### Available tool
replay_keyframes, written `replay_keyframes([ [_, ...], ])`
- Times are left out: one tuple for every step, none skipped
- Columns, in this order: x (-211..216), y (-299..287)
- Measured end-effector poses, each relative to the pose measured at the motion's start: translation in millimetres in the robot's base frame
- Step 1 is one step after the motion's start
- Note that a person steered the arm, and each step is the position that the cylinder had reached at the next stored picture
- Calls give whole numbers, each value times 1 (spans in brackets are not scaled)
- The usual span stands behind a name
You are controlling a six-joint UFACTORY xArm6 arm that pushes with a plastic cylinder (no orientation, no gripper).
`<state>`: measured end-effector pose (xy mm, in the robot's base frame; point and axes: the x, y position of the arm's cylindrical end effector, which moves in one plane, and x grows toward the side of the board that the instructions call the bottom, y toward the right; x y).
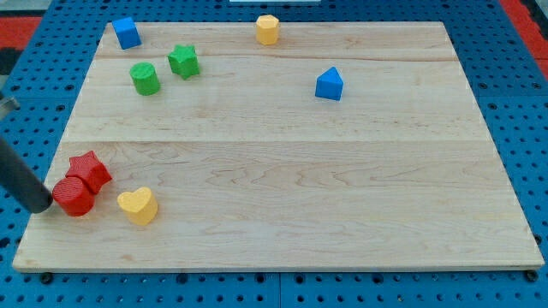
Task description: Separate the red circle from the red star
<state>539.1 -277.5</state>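
Note:
The red circle [74,197] sits near the board's lower left corner, touching the red star [89,170] just above and to its right. My tip [41,205] is at the red circle's left side, touching or nearly touching it. The dark rod slants up toward the view's left edge.
A yellow heart [138,205] lies just right of the red circle. A green cylinder [145,79] and a green star [183,61] sit at upper left, a blue cube [127,32] at the top left, a yellow hexagon [268,29] at the top, a blue house-shaped block [329,85] at upper right. The board's left edge [51,184] is close by.

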Motion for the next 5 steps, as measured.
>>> replay_keyframes([
  [-7, 37],
  [-7, 68],
  [-4, 53],
  [9, 49],
  [18, 69],
])
